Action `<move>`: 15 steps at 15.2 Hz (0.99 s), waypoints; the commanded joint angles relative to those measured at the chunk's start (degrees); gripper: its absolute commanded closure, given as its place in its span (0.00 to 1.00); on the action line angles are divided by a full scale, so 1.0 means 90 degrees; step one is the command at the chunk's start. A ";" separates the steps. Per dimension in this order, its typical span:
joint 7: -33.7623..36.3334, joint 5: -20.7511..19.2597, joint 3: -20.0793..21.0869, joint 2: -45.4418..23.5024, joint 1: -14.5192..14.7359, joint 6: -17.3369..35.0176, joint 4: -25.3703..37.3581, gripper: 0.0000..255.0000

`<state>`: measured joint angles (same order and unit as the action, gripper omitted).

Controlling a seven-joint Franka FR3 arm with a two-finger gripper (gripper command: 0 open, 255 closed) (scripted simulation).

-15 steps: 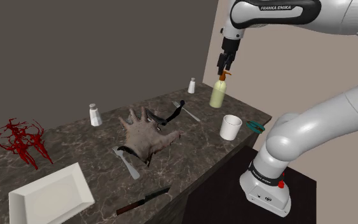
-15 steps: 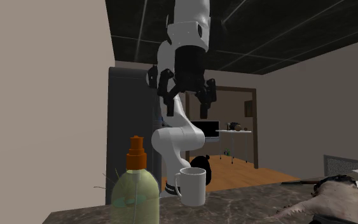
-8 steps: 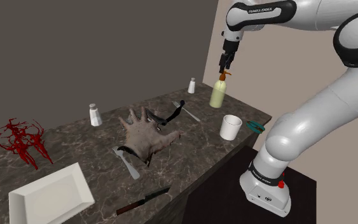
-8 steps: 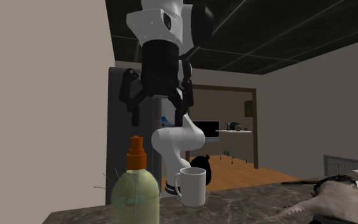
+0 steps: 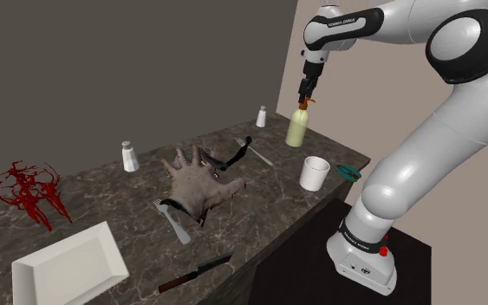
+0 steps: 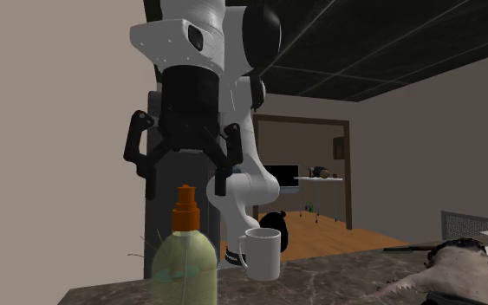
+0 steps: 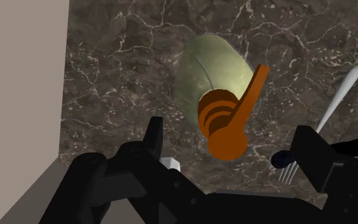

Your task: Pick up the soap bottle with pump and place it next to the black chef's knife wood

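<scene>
Step in hand: approach for the grasp; bottle not yet held
Gripper (image 6: 184, 178): jaws spread wide, nothing between them is gripped; fingertips stand either side of the pump, about level with its top, clear of it
Soap bottle (image 5: 296, 128): upright on the dark marble counter (image 5: 259, 208) at its far corner in the shoulder view, near the beige wall (image 7: 18, 76), directly under the gripper
Pump head (image 7: 225, 121): orange, its spout pointing out to one side
Chef's knife (image 5: 197, 274): dark blade, reddish-brown handle, lying at the counter's near edge, well apart from the bottle
Risk, grasp: closing on the narrow pump neck instead of the body may let the bottle swing or slip; the spout may foul one finger
Risk, clearance: one finger works close to the wall; a sideways correction could strike it
Risk, transfer: the path to the knife crosses the hand-shaped prop (image 5: 200, 186) and a fork (image 5: 174, 223); a low carry could clip them
Risk, placement: the knife lies at the counter edge; a tall bottle set down tilted could topple or go over
Hidden: bottle base cut off in the second exterior view; body foreshortened beneath the pump in the wrist view
Hard to make out: knife handle material
</scene>
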<state>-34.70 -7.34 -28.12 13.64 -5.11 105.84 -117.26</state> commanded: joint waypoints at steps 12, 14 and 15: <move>-0.0028 0.0013 -0.0045 -0.0069 -0.0011 0.0324 -0.0256 1.00; -0.0028 0.0013 -0.0045 -0.0068 -0.0011 0.0324 -0.0257 1.00; -0.0028 0.0013 -0.0045 -0.0068 -0.0011 0.0324 -0.0257 1.00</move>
<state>-34.95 -7.21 -28.52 13.05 -5.20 108.76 -119.56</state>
